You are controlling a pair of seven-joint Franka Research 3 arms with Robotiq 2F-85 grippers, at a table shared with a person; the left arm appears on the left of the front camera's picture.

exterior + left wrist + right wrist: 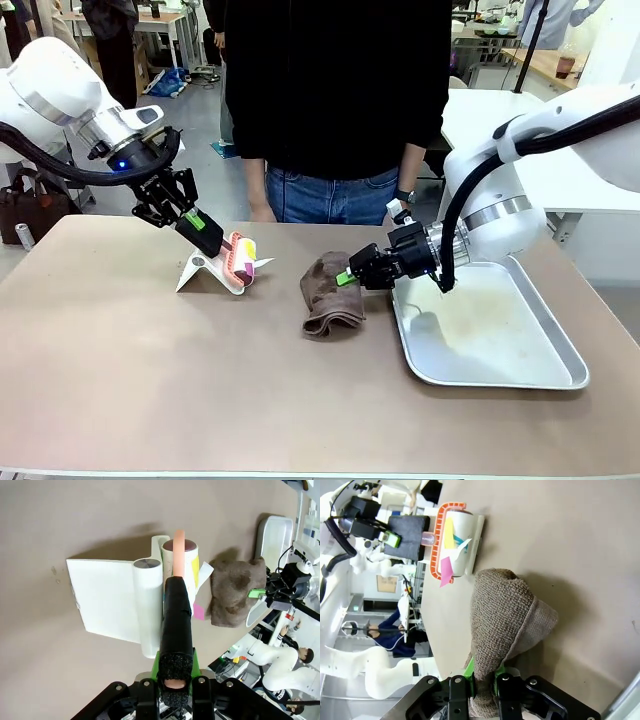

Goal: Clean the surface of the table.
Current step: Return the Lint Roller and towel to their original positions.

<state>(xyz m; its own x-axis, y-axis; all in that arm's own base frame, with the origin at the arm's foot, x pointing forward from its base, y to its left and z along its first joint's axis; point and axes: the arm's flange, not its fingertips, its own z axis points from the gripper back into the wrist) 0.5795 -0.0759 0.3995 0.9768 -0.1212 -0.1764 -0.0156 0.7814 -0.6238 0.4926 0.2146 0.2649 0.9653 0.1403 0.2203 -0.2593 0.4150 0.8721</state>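
On the taupe table (150, 390) a lint roller (240, 260) with an orange frame lies tipped against its white cover (195, 270); yellow, pink and white paper scraps stick to the roll. My left gripper (200, 224) is shut on its black foam handle (176, 625), pointing down to the right. Just right of it a crumpled brown cloth (330, 295) rests on the table, and my right gripper (346, 277) is shut on its right edge, low over the surface. In the right wrist view the cloth (507, 615) rises from between the fingers (468, 667), with the roller (455, 535) beyond.
A silver metal tray (540, 375) sits at the right of the table, under my right arm. A person in a black top (335, 90) stands at the far edge, hands hanging down. The near and left parts of the table are bare.
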